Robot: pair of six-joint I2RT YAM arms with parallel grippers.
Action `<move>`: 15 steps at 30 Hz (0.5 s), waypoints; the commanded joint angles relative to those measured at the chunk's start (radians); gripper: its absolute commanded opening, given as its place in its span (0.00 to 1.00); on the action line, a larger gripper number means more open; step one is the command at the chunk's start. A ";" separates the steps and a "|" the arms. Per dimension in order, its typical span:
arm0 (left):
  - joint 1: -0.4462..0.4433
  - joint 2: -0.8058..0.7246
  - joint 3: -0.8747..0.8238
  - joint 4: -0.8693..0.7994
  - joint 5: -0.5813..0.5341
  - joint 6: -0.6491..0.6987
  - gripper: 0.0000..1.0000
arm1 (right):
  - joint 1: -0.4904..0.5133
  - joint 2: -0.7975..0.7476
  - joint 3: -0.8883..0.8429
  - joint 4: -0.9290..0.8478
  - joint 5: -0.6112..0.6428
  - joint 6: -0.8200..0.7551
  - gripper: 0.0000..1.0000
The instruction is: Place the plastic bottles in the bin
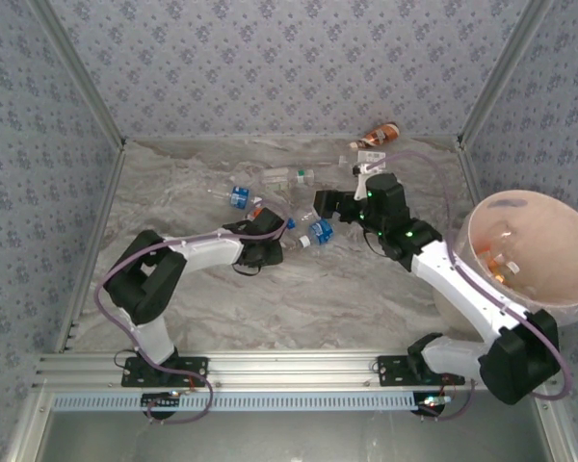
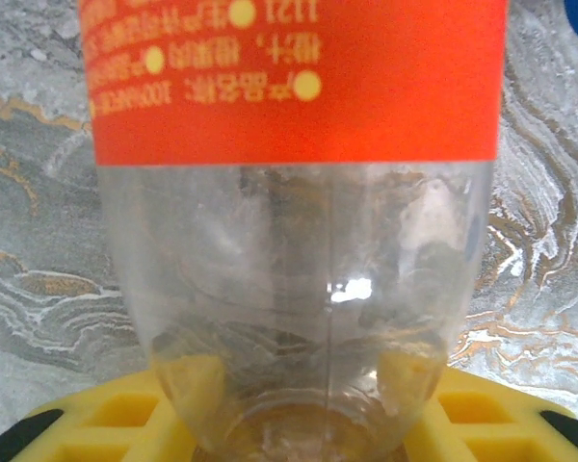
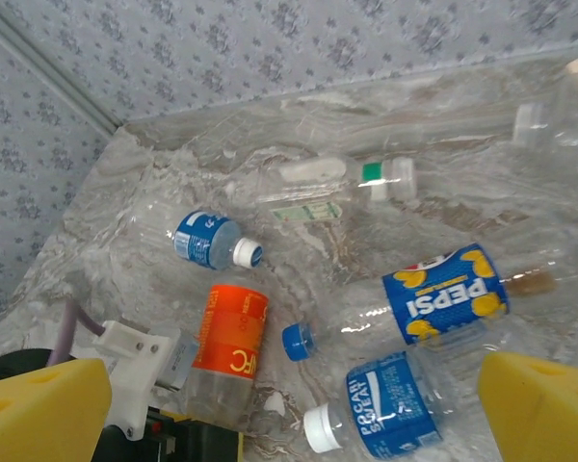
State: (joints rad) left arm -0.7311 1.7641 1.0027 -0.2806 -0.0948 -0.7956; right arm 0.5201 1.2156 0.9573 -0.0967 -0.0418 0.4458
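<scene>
My left gripper (image 2: 303,428) is closing on the clear base of a plastic bottle with an orange label (image 2: 299,87), its yellow fingers (image 2: 96,423) pressing both sides. The same bottle (image 3: 229,337) lies on the marble table in the right wrist view, with the left gripper (image 1: 268,231) at its lower end. Above the table's middle my right gripper (image 3: 294,414) hangs open, empty. Under it lie a Pepsi bottle (image 3: 443,294) and a Pocari Sweat bottle (image 3: 390,409). The pinkish bin (image 1: 559,289) stands at the right with bottles inside.
A small blue-labelled bottle (image 3: 207,241) and a clear bottle with a green band (image 3: 347,173) lie farther back. A brown-labelled bottle (image 1: 380,133) rests by the back wall. Patterned walls close in the table on the left, back and right.
</scene>
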 commanded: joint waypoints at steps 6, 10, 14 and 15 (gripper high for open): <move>0.054 -0.079 -0.110 0.269 0.151 0.167 0.39 | 0.078 0.167 0.021 0.247 0.029 0.113 1.00; 0.093 -0.153 -0.168 0.324 0.225 0.221 0.37 | 0.068 0.213 0.049 0.216 0.007 0.166 1.00; 0.096 -0.250 -0.205 0.350 0.272 0.315 0.37 | 0.044 0.232 0.089 0.158 -0.063 0.176 1.00; 0.098 -0.271 -0.211 0.356 0.286 0.332 0.37 | 0.039 0.233 0.093 0.154 -0.084 0.195 1.00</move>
State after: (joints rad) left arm -0.6319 1.5726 0.8024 -0.0093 0.1173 -0.5640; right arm 0.5739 1.4448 0.9943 0.0769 -0.0700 0.5896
